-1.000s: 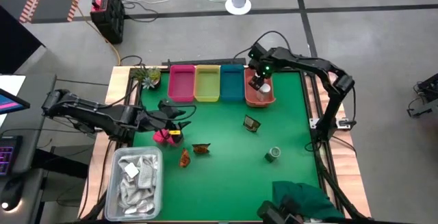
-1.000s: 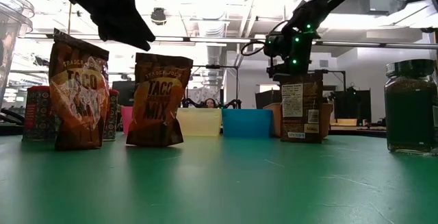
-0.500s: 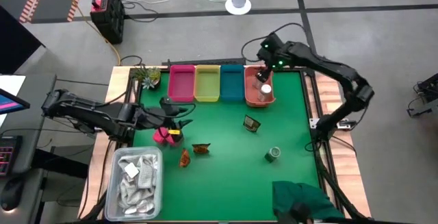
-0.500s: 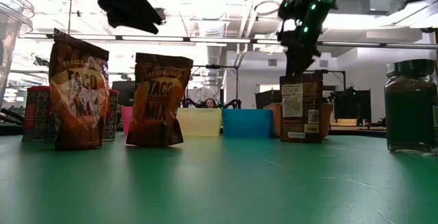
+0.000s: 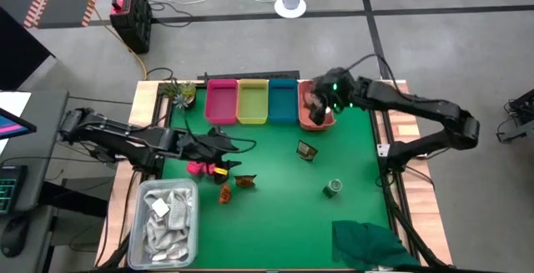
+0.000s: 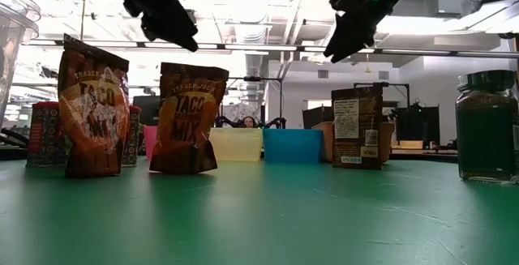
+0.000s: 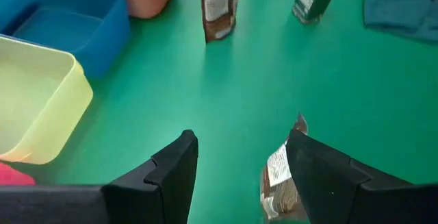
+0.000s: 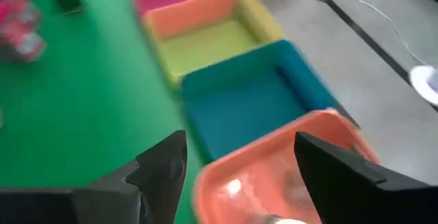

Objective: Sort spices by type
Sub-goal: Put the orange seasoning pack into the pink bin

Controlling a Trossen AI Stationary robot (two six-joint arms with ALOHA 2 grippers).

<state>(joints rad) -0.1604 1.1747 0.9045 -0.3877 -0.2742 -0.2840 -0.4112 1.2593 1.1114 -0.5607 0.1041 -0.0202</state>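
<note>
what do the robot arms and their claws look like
Both arms are dark, near-black jointed links with thin black cables looping alongside. The right arm shows a green light near its wrist. Left claw and right claw each have two broad, matte black wedge-shaped fingers.

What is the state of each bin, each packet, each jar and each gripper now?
Pink bin: empty.
Yellow bin: empty.
Blue bin: empty.
Orange bin: holds something.
Taco mix sachets: upright.
Dark packet: upright.
Green jar: upright, capped.
Left gripper: jaws open, empty.
Right gripper: jaws open, empty.
</note>
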